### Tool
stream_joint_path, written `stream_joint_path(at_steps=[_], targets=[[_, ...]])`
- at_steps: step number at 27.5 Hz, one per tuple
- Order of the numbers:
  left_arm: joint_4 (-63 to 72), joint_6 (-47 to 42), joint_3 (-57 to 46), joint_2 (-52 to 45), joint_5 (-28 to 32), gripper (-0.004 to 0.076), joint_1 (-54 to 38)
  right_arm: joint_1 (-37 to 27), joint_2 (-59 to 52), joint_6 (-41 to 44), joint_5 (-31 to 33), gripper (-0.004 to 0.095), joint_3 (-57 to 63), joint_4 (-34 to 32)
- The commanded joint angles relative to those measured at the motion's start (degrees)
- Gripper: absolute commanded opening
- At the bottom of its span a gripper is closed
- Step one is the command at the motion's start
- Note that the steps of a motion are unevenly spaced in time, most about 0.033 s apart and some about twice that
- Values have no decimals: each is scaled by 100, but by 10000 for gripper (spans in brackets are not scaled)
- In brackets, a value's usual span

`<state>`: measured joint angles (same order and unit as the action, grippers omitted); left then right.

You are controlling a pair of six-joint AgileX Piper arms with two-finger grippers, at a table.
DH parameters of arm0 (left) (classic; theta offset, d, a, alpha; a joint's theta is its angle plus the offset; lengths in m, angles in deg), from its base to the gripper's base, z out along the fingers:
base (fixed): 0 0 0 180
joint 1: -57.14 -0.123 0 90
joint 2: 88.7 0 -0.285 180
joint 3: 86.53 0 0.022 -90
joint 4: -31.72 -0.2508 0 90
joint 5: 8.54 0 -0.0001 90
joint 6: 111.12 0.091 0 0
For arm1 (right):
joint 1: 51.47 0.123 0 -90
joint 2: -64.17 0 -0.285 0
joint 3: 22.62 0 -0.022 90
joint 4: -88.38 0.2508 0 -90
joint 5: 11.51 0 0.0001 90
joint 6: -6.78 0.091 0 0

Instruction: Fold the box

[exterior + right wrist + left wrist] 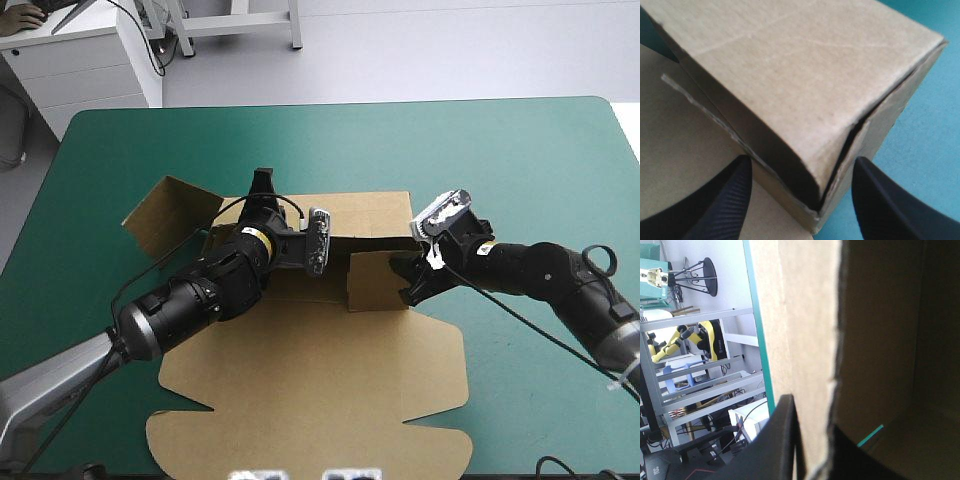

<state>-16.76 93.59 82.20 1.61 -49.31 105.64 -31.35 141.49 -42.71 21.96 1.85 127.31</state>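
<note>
Board like this likely handles light and stiff, bending only at creases, so grip wall edges. The box (320,390) lies mid teal-green cover (500,150), partly raised; your left gripper (815,440) pinches its wall (805,340), your right gripper (801,160) stands wide around a folded corner (815,210).

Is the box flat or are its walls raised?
Partly: the box has far walls standing, left gripper shut on one; lid lies flat.
</note>
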Motion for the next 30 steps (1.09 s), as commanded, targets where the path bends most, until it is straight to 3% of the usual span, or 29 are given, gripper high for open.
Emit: stream_joint_path(at_steps=[1,10,15,24,30], targets=[[298,-182,80,-68,-248,2,36,-44,-491,50,-172,592,-207,150],[-156,-920,207,-68,-318,2,24,-487,-1315,876,-505,499,-214,-506],[-170,-920,253,-68,-294,2,24,-803,-1319,1101,-479,320,-409,-506],[-215,-920,253,-90,-468,2,24,-803,-1319,1270,-832,1,-864,-557],[-324,-920,253,-240,-497,2,24,-803,-1075,1543,-942,-18,-972,-571]])
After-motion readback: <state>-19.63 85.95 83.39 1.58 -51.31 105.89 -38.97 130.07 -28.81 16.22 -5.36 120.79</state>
